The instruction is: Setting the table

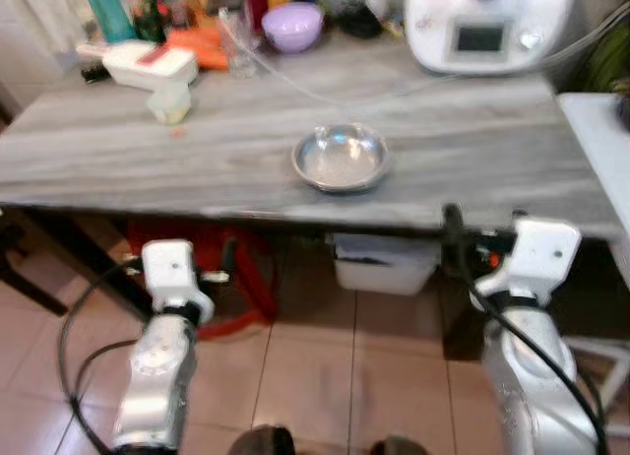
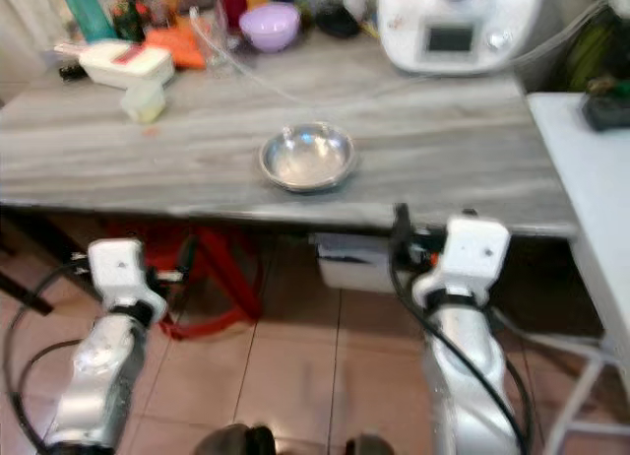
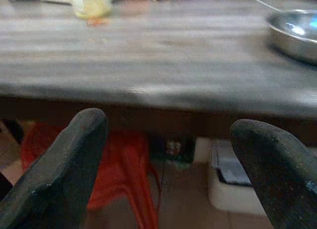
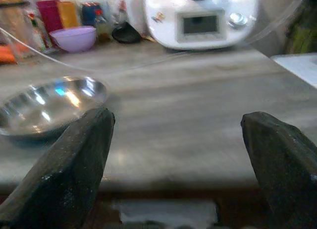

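— Grey-streaked stone, that long kitchen table (image 1: 197, 150) was, standing on a floor of pale pink tiles (image 1: 305, 376). What sat on it?

— A shallow round steel bowl (image 1: 341, 158), alone near the front edge, a little toward the robot's right of the middle. It stood upright with nothing in it.

— And along the back?

— A big white kitchen machine with a dark screen (image 1: 482, 27) at the far right, a small lilac bowl (image 1: 292, 26) to its left, then an orange flat thing (image 1: 202, 47), a white flat box with a red mark (image 1: 148, 63) and a small pale green tub (image 1: 169, 102) just in front of that box. A teal bottle (image 1: 106, 10) stood at the far left corner. Thin clear tubing (image 1: 295, 81) trailed across the top toward the machine.

— Where were the arms?

— Both held low before the table, touching nothing. The left gripper (image 3: 168, 174) had its two black fingers (image 3: 59, 174) spread wide, aimed at the table's edge with the steel bowl off to one side. The right gripper (image 4: 178, 164) was spread just as wide, its fingers (image 4: 64, 169) a little higher than the tabletop, the bowl just beyond one of them.

— Under the table?

— A red stool (image 1: 231, 278) and a white plastic bin (image 1: 384, 263).
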`<state>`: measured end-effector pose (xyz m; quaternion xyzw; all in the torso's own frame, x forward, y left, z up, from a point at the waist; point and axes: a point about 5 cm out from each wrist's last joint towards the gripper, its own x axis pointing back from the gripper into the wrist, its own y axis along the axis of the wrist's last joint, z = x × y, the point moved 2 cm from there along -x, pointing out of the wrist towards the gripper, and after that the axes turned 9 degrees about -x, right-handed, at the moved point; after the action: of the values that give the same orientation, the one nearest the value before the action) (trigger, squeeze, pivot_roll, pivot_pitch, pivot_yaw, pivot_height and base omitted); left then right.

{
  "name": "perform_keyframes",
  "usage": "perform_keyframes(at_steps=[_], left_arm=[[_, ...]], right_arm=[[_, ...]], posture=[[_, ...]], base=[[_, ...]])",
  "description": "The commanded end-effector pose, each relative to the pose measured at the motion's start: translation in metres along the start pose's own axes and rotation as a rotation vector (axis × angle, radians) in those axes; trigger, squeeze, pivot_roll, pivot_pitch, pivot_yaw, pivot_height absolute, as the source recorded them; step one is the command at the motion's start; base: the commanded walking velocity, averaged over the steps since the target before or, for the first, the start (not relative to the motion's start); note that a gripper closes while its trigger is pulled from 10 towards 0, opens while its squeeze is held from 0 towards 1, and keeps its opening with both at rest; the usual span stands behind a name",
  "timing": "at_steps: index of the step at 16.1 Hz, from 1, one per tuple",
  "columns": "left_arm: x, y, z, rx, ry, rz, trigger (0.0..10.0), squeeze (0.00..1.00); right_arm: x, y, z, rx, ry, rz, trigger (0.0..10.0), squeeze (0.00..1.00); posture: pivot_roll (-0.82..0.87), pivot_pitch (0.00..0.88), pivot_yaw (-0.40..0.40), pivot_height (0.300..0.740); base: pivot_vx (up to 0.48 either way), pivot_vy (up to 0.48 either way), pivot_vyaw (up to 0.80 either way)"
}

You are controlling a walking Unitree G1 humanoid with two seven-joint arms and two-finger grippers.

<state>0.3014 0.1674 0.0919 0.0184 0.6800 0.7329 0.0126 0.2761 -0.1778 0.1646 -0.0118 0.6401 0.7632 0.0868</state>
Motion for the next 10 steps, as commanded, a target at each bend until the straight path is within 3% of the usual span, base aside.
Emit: perform_keyframes(at_steps=[1, 10], left_arm=[[-0.0006, 0.0007, 0.0069, -0.020, 0.018, 0.004, 10.0, 0.00], [-0.0006, 0.0008, 0.0047, -0.022, 0.009, 0.003, 10.0, 0.00]], right_arm=[[0.0010, 0.0002, 0.0035, -0.008, 0.000, -0.001, 10.0, 0.00], [-0.0001, -0.0001, 0.0022, -0.016, -0.009, 0.000, 10.0, 0.00]], posture=[[-0.09, 0.131, 0.083, 0.740], [-0.09, 0.136, 0.082, 0.740]], base=[[-0.307, 0.000, -0.41], [-0.310, 0.000, -0.36]])
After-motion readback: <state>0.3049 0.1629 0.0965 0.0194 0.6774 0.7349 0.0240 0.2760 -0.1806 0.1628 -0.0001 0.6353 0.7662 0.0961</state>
